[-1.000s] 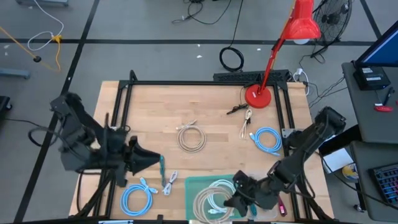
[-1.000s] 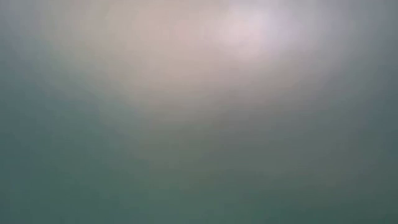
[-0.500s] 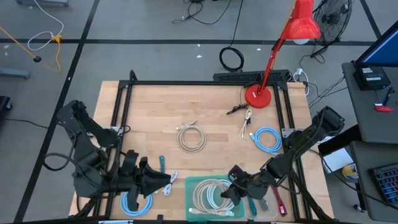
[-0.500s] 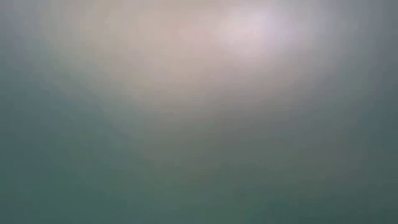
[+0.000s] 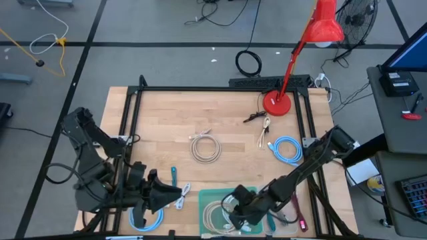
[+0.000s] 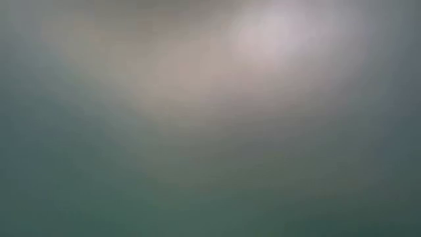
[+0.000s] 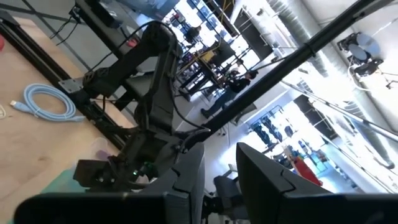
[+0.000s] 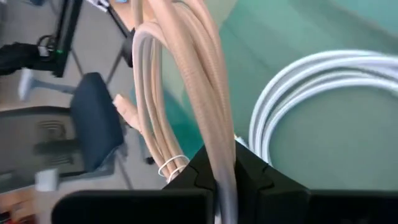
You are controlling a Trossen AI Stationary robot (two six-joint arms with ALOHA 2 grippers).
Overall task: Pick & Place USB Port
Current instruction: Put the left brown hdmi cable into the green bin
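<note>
While the right gripper [image 5: 235, 208] is reaching further over the green tray [image 5: 212, 197] than a moment ago, its fingers are pinching tight on the beige cable [image 8: 186, 81], which is hanging in loops above a white cable [image 8: 311, 81] lying in the tray. This means the placing is nearly finishing. The left gripper [image 7: 217, 168] is waiting at the table's [image 5: 227, 127] near-left edge beside a blue cable [image 5: 148, 219], its fingers narrowly apart and holding nothing.

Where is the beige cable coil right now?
The beige cable coil is clamped in the right gripper, over the green tray at the table's near edge in the high view, beside a white cable coil lying in that tray.
</note>
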